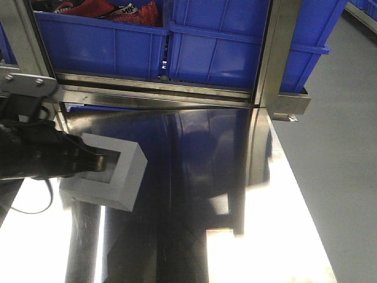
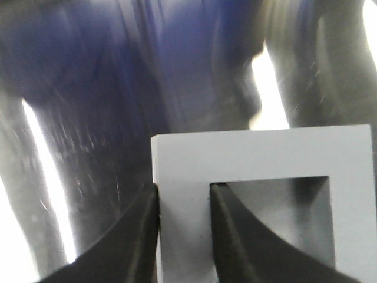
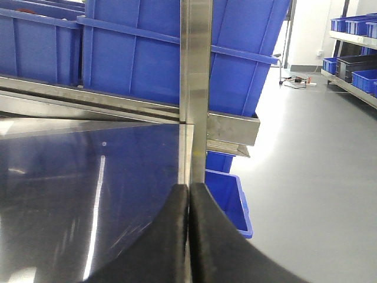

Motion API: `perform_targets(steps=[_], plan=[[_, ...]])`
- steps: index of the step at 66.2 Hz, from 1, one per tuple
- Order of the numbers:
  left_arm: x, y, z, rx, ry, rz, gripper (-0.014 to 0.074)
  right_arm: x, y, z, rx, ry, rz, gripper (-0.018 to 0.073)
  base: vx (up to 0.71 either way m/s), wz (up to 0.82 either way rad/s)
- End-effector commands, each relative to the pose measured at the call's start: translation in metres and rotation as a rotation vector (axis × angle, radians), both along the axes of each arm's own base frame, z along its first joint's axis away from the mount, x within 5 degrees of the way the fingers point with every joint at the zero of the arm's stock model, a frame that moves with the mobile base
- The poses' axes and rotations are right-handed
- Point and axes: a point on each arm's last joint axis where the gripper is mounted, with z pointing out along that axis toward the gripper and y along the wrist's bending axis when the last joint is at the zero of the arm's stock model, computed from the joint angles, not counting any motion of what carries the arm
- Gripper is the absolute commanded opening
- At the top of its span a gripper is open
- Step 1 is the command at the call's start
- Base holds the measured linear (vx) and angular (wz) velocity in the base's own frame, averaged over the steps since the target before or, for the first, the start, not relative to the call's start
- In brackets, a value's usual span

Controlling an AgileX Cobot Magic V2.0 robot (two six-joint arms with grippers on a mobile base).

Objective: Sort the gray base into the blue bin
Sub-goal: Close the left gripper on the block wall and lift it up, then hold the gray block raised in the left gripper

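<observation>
Fingers [image 2: 132,242] of the left gripper [image 2: 184,194] clamp a border wall of the gray base [image 2: 259,154], one inside its recess; the right gripper [image 3: 188,197] is pressed together.

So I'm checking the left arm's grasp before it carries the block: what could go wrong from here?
1. The left gripper pinches only one border wall of the gray base, one finger in the recess and one outside. With a grip that far off-centre, the block may swing or slip.
2. The blue bin sits behind a steel rail and beside a post, and a low carry could clip either.
</observation>
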Motion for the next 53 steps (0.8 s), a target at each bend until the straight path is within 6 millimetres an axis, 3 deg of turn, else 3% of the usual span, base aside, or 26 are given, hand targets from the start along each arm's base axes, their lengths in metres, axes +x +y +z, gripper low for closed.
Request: perform_targets(steps=[1, 17, 31, 53], plan=[[-0.016, 0.006, 0.031, -0.077, -0.195, -0.013, -0.0006, 0.0, 0.0, 0.003, -0.012, -0.077, -0.004, -0.0009, 0.0, 0.0], [-0.066, 0.031, 0.031, -0.145, -0.445, -0.033, -0.0006, 0.0, 0.0, 0.003, -0.012, -0.077, -0.004, -0.0009, 0.0, 0.0], [-0.112, 0.053, 0.008, -0.194, -0.563, -0.039, -0.0006, 0.0, 0.0, 0.003, -0.012, -0.077, -0.004, -0.0009, 0.0, 0.0], [-0.155, 0.073, -0.024, -0.238, -0.684, -0.041, -0.0006, 0.0, 0.0, 0.003, -0.012, -0.077, -0.004, -0.0009, 0.0, 0.0]])
